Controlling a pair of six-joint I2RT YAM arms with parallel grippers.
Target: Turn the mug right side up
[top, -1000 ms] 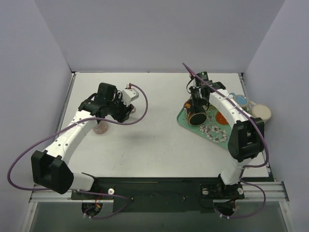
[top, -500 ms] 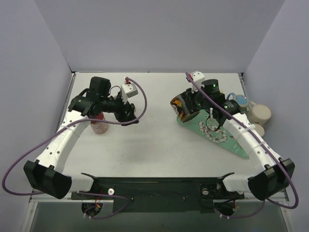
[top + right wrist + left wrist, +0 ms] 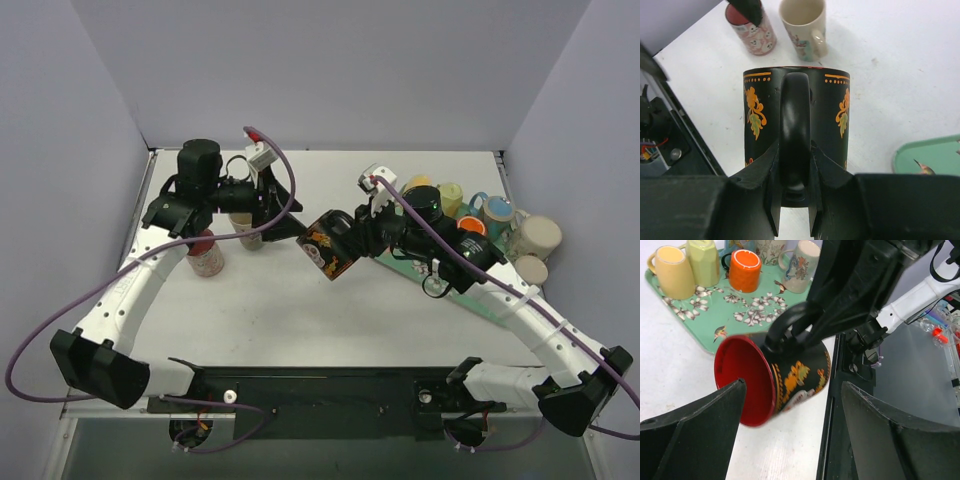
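Right fingers (image 3: 757, 187) clamp the black mug (image 3: 760, 115) by its handle.

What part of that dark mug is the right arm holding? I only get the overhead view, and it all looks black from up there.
Observer: The right wrist camera shows its jaws shut on the mug's handle, one on each side.
Operator: Is the mug upright yet?
Observer: No. In the left wrist view it is tipped on its side, with its red inside facing that camera.
Operator: And the left arm?
Observer: Its jaws stand wide open, and the mug sits between them in that picture. I cannot tell whether they touch.
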